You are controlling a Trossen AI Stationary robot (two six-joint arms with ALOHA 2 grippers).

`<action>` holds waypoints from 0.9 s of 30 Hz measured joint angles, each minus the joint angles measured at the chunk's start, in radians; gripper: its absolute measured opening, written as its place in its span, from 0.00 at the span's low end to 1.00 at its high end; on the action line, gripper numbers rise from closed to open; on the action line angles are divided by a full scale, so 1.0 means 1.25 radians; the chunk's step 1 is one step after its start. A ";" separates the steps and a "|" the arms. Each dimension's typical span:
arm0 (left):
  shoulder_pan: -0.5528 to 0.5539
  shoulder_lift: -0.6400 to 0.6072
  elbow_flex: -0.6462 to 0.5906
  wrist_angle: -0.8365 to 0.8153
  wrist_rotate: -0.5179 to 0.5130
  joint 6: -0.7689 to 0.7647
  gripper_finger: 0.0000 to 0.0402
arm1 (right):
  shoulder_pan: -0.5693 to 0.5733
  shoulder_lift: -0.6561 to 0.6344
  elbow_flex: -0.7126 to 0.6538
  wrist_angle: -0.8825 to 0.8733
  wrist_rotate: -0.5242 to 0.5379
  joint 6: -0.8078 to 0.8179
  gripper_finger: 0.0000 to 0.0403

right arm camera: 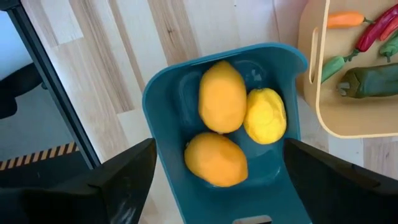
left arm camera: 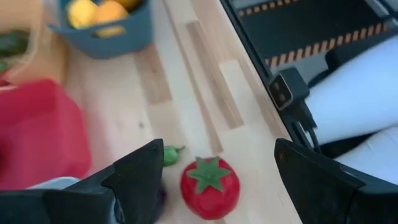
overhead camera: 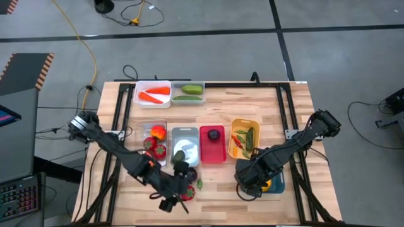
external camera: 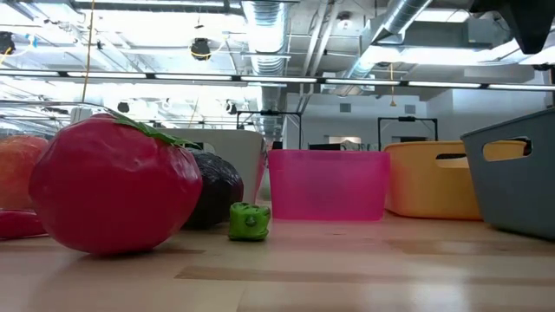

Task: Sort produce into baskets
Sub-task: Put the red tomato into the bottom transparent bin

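The pale wooden slatted table (overhead camera: 214,113) carries seven small plastic bins, and most of the sorting looks done. At the far edge, the white rectangular bin (overhead camera: 153,93) holds orange carrots and the clear bin (overhead camera: 188,93) beside it holds green cucumbers. In the middle row, left to right, stand a clear bin with red tomatoes and an orange fruit (overhead camera: 154,140), a silver-grey bin (overhead camera: 185,146) with a green piece in it, a red bin (overhead camera: 213,144) with one dark purple plum, and a yellow-orange bin (overhead camera: 245,137) of small chilies and peppers. At the near right, the teal bin (right arm camera: 224,124) holds two orange fruits and a yellow lemon.

The right gripper (right arm camera: 217,177) hangs directly over that teal bin with its fingers spread wide and nothing between them; I judge a fruit has just been delivered there. The left gripper (left arm camera: 217,171) is at the near centre, its fingers parted and empty, poised above a glossy red toy tomato with a green leafy cap (left arm camera: 209,185) lying loose on the table.

Just beside the tomato lie a dark rounded piece (external camera: 217,191), partly hidden, and a small green pod-like piece (external camera: 249,221). These three loose items appear to be all that remains.
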 joint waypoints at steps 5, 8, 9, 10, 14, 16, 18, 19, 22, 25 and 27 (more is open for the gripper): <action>-0.017 0.059 0.000 -0.002 -0.002 -0.030 0.73 | 0.000 0.000 0.000 0.023 0.000 0.000 0.93; -0.021 0.088 0.000 -0.001 -0.002 -0.042 0.73 | 0.000 0.000 0.000 0.047 0.000 -0.001 0.93; -0.020 0.096 0.000 -0.004 -0.002 -0.042 0.73 | 0.000 0.000 0.000 0.055 0.000 -0.001 0.93; -0.020 0.103 0.000 -0.005 -0.002 -0.042 0.73 | 0.000 0.000 0.000 0.062 0.000 -0.002 0.93; -0.020 0.116 0.000 -0.012 -0.005 -0.042 0.73 | 0.000 0.000 0.000 0.085 0.000 -0.002 0.93; -0.020 0.117 0.000 -0.005 -0.009 -0.043 0.73 | 0.000 0.000 0.000 0.093 0.000 -0.002 0.93; -0.020 0.121 0.000 -0.009 -0.023 -0.047 0.73 | 0.000 0.000 0.000 0.100 0.000 -0.002 0.93; -0.023 0.126 0.000 -0.008 -0.026 -0.053 0.73 | 0.000 0.000 0.000 0.104 0.000 -0.002 0.93; -0.025 0.151 0.000 -0.010 -0.024 -0.070 0.73 | 0.000 0.000 0.000 0.107 0.000 -0.002 0.93; -0.026 0.178 0.000 -0.010 -0.018 -0.079 0.73 | 0.000 0.000 0.000 0.107 0.000 -0.002 0.93; -0.026 0.182 0.000 -0.011 -0.008 -0.085 0.73 | 0.000 0.000 0.000 0.108 0.000 -0.002 0.93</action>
